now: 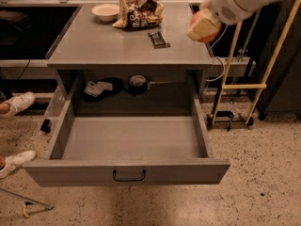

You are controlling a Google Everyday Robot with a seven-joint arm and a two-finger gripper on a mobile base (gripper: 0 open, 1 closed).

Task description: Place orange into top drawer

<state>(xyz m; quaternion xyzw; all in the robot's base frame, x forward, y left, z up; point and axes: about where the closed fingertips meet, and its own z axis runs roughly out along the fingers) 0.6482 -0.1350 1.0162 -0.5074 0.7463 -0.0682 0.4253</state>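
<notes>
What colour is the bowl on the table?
The bowl is white, in the camera view. The pincer holds the orange by the table's right edge.

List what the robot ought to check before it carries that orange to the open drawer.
1. Grip on the fruit: ok. The gripper is shut on the orange.
2. Top drawer open: ok, it is pulled well out.
3. Room inside: ok, the front of the drawer floor is bare.
4. Gripper over the drawer: not ok. It hangs by the right edge of the cabinet top, behind the opening.
5. Clearance past the cabinet top's right front corner on the way down: cannot tell.
</notes>
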